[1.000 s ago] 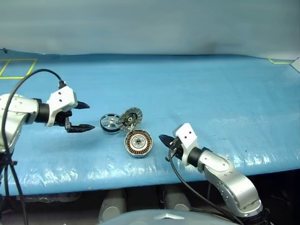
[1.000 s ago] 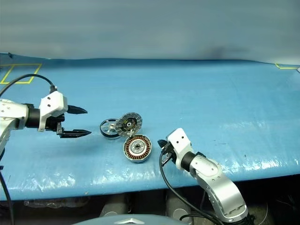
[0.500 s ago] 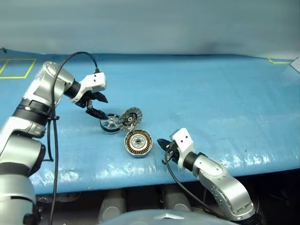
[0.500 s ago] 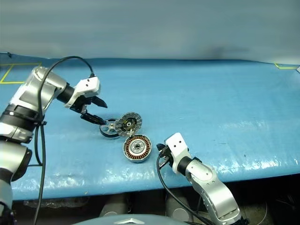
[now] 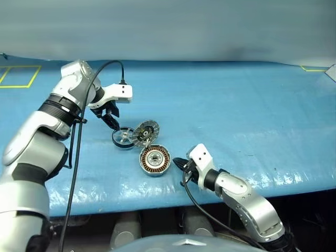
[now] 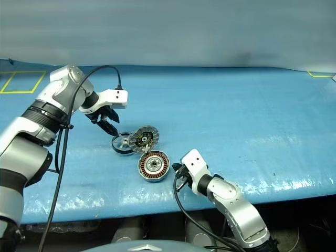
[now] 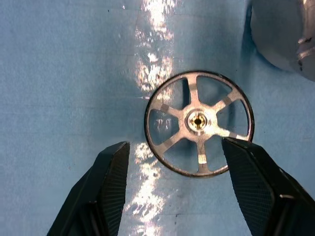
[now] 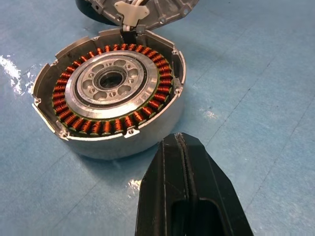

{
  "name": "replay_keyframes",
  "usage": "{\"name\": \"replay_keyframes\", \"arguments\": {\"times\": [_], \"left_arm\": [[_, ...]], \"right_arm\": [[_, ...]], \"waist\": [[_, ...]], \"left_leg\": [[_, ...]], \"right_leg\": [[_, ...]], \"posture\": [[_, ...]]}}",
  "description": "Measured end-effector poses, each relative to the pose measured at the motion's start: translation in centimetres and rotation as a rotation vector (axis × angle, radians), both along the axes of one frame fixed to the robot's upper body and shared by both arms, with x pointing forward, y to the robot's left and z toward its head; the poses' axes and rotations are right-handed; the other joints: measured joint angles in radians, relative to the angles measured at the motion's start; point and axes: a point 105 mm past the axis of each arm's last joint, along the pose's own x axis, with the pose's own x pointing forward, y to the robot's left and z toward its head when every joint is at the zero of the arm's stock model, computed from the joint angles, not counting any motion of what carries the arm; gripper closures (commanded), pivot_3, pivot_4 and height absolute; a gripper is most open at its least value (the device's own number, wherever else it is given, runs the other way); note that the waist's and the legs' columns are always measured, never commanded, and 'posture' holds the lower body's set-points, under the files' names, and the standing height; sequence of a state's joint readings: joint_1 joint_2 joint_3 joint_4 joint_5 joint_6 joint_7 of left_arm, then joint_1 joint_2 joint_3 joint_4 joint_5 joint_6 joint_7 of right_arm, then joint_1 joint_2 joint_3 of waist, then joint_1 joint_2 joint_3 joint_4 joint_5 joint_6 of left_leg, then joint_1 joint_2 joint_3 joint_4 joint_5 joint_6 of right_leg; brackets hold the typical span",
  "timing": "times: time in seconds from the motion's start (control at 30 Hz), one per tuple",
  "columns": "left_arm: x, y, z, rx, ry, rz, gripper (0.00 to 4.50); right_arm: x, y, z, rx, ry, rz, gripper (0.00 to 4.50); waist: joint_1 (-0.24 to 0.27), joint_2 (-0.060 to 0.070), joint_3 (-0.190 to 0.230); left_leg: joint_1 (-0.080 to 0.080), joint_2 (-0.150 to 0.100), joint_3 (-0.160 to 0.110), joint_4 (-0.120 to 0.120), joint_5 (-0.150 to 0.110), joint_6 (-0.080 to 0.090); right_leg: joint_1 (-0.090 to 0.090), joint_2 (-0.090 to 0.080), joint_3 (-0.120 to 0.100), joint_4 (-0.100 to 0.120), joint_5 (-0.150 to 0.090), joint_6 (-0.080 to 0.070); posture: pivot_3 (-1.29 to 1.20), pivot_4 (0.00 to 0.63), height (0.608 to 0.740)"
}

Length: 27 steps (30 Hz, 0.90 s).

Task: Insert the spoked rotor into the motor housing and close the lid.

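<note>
Left gripper hanging over flat black-rimmed spoked rotor, fingers apart to straddle rim, not touching. Rotor lying on blue table cover beside propped-open grey hinged lid. Right gripper, fingers together, waiting beside copper-wound silver motor housing, likely bracing it.

A glossy blue table cover carries yellow tape outlines at its far corners.

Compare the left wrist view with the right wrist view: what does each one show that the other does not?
Left wrist view: the spoked rotor lying flat under the open left gripper. Right wrist view: the motor housing with its copper windings, empty, and the shut right gripper close beside it. Both show the blue table cover and part of the raised lid.
</note>
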State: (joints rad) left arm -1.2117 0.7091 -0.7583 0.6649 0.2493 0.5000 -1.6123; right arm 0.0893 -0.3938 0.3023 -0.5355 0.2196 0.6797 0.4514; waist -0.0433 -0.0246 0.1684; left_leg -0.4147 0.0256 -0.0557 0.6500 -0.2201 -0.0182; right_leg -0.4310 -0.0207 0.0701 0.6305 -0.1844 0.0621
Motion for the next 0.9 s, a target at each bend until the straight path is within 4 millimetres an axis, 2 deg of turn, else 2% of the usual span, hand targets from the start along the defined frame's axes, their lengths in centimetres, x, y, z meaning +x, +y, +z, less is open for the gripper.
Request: {"name": "replay_keyframes", "arguments": {"times": [0.23,0.5,0.9], "left_arm": [[-0.5,-0.4,-1.4,0.116,0.048,-0.006,1.26],[-0.6,-2.6,-1.5,0.099,0.049,-0.044,1.26],[0.2,-3.2,-2.5,0.129,0.031,-0.016,1.26]], "right_arm": [[0.2,0.4,0.2,0.002,-0.005,0.022,4.50],[-0.3,0.7,-0.1,0.006,0.013,0.045,4.50],[-0.5,0.7,-0.4,0.011,0.026,0.037,4.50]], "waist": [[0.001,0.000,0.000],[0.002,0.000,0.000],[0.001,0.000,0.000]], "left_leg": [[0.000,0.000,-0.001,0.001,0.000,0.000],[0.000,0.000,-0.001,0.002,0.000,0.000],[0.001,0.000,-0.002,0.010,0.000,0.000]], "right_leg": [[0.000,0.000,0.000,0.002,0.000,0.000],[0.000,0.001,0.000,0.004,0.000,0.000],[0.000,0.001,0.000,0.013,-0.002,-0.001]], "posture": [[0.00,0.150,0.740],[0.00,0.150,0.740],[0.00,0.150,0.740]]}}
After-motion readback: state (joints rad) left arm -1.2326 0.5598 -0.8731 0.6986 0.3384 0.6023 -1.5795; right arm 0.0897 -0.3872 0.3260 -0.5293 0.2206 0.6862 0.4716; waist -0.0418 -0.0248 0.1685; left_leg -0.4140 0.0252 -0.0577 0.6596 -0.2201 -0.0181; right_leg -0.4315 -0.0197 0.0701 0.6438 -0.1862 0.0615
